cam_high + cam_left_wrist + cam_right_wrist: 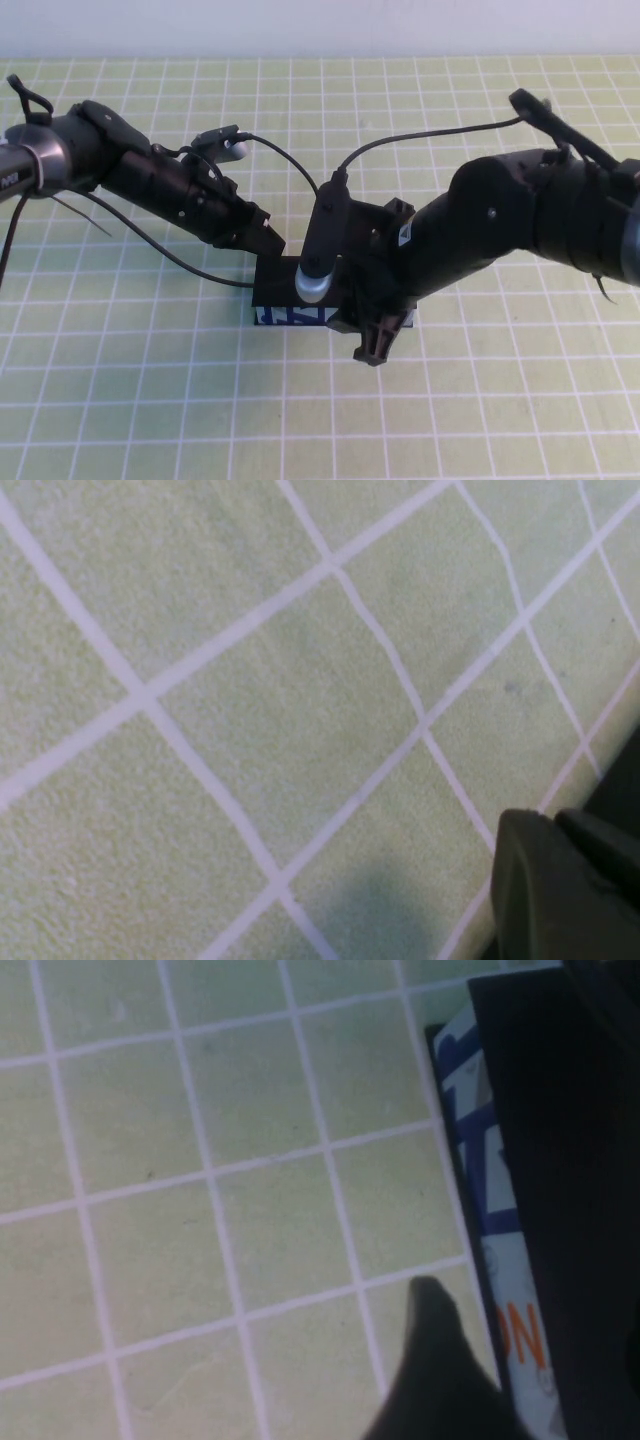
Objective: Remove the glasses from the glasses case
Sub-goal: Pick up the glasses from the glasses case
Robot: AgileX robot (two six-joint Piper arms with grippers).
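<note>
The glasses case (283, 282) lies at the table's middle, black top up, its white front side (290, 316) with blue print facing me. The glasses are hidden. My right gripper (372, 322) is open and straddles the case's right end, with one finger (380, 342) in front of the white side. In the right wrist view that finger (432, 1370) sits close beside the case's printed front (478, 1190). My left gripper (262, 238) is low at the case's rear left corner. The left wrist view shows mostly mat, with a dark part of the gripper (560, 890) in one corner.
A green mat with a white grid (150, 380) covers the table. Black cables (290, 165) arch over the case from both wrists. A white wall edge (320, 25) runs along the back.
</note>
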